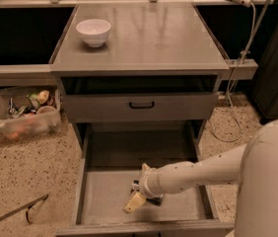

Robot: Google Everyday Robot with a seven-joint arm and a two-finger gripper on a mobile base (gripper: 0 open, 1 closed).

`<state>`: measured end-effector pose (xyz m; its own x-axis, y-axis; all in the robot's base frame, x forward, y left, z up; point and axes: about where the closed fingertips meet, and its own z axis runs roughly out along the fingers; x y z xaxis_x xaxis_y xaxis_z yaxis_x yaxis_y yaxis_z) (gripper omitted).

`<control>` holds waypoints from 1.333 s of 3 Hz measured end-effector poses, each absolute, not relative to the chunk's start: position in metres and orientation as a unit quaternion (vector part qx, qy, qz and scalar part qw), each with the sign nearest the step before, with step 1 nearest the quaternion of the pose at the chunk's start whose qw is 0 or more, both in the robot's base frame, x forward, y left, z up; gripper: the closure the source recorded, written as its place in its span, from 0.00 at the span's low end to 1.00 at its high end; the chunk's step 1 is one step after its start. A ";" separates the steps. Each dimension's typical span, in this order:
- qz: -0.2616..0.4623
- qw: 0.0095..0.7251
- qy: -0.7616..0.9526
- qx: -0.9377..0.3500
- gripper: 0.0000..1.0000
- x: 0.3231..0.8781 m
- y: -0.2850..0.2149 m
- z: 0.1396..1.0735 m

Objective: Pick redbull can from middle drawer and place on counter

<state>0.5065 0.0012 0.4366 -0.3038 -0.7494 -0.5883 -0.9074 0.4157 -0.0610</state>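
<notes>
The middle drawer (pixel 104 196) is pulled wide open at the bottom of the view, showing its bare grey floor. The redbull can (pixel 136 186) lies on that floor near the middle; only a small shiny bit shows beside my wrist. My gripper (pixel 134 202) is down inside the drawer, right at the can and covering most of it. My white arm reaches in from the lower right. The counter (pixel 144 38) is the grey top of the cabinet, above and behind.
A white bowl (pixel 93 31) stands at the counter's back left. The upper drawer front (pixel 141 105) with a black handle is shut. A clear bin (pixel 23 115) of clutter sits on the floor at left. A white cable (pixel 232 83) hangs at right.
</notes>
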 end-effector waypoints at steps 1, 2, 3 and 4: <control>0.155 0.270 0.805 -0.506 0.00 0.509 0.011 0.414; 0.149 0.278 0.820 -0.477 0.00 0.532 0.009 0.405; 0.147 0.287 0.834 -0.447 0.00 0.551 -0.004 0.398; 0.158 0.287 0.844 -0.424 0.00 0.554 -0.020 0.387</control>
<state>0.5540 -0.0197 0.3873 -0.4758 -0.6248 -0.6190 -0.8066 0.5906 0.0239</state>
